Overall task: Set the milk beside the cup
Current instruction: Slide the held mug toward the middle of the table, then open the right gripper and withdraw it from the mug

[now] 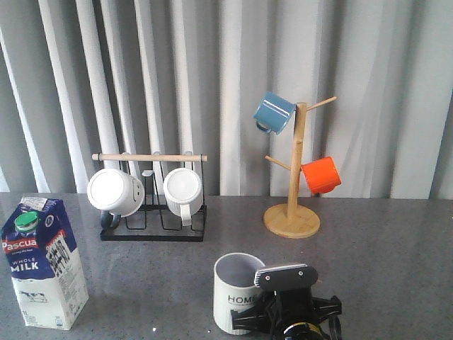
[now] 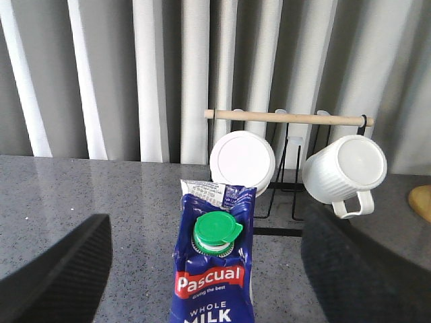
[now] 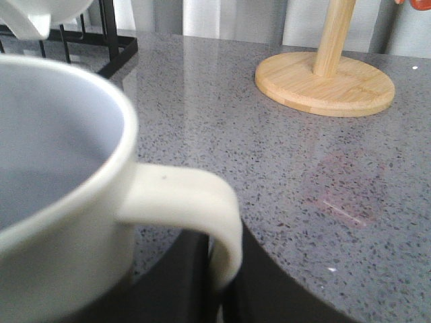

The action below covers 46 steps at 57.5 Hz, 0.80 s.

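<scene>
Milk [image 2: 215, 276] upright ahead of open left tool [image 2: 209, 282] fingers; right tool [image 3: 215, 296] nearly closed at the cup handle.

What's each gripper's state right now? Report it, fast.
Left gripper: open, fingers still short of the milk, not gripping it.
Right gripper: nearly closed at the handle of the cup.

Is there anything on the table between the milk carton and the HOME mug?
Nothing visible: the grey table is bare between the milk carton and the HOME mug. The black mug rack stands farther back.
</scene>
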Each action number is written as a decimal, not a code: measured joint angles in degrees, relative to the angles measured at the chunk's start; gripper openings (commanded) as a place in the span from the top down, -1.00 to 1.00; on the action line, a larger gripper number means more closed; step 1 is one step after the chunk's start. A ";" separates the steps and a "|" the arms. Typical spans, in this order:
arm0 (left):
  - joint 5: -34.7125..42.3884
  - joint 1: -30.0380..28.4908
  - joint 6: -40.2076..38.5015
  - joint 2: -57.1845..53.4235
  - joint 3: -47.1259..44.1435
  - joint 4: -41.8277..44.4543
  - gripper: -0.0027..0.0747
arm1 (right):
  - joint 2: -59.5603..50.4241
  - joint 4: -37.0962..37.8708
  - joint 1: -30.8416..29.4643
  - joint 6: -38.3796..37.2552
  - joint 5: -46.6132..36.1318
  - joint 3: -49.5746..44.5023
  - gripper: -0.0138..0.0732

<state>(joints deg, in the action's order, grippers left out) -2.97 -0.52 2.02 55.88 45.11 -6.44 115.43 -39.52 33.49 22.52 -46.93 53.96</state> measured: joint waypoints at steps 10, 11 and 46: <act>0.00 0.00 0.00 0.00 0.00 0.00 -0.50 | -0.18 -0.02 0.00 0.64 0.40 -1.71 0.13; 0.00 0.00 0.00 0.00 0.00 0.00 -0.50 | -0.34 0.11 0.00 0.64 0.46 -1.94 0.11; 0.00 0.00 0.00 0.00 0.00 0.00 -0.50 | -13.71 7.89 0.00 -6.18 0.20 -15.27 -0.02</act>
<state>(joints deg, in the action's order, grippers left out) -2.97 -0.52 2.02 55.88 45.11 -6.44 101.72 -31.64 33.49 16.34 -46.72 38.69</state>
